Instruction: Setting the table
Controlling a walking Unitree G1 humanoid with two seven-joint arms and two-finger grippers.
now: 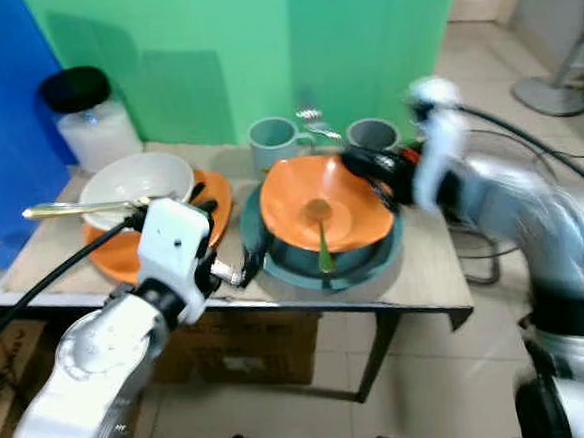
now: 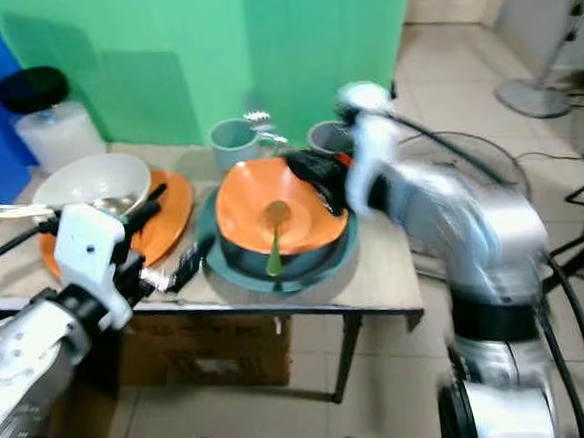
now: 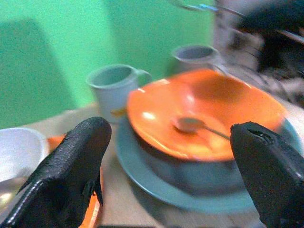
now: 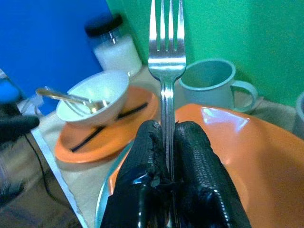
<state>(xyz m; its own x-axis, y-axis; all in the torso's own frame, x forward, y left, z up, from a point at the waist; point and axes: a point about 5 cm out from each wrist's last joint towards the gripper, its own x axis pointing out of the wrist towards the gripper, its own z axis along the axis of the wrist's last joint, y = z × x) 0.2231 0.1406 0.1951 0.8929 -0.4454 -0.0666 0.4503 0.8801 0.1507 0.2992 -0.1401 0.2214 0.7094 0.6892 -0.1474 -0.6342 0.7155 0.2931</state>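
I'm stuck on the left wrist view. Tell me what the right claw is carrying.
Observer: The right claw is shut on a silver fork, tines pointing away from the wrist.
Operator: Report where that arm is.
Observer: It reaches over the far right side of the orange bowl, near the grey mug.
Operator: Say what sits left of my white bowl.
Observer: A white jar with a black lid stands at the table's back corner, against the blue panel.
Operator: Describe what's in the white bowl.
Observer: A gold-coloured utensil lies across the white bowl, its handle sticking out past the rim.
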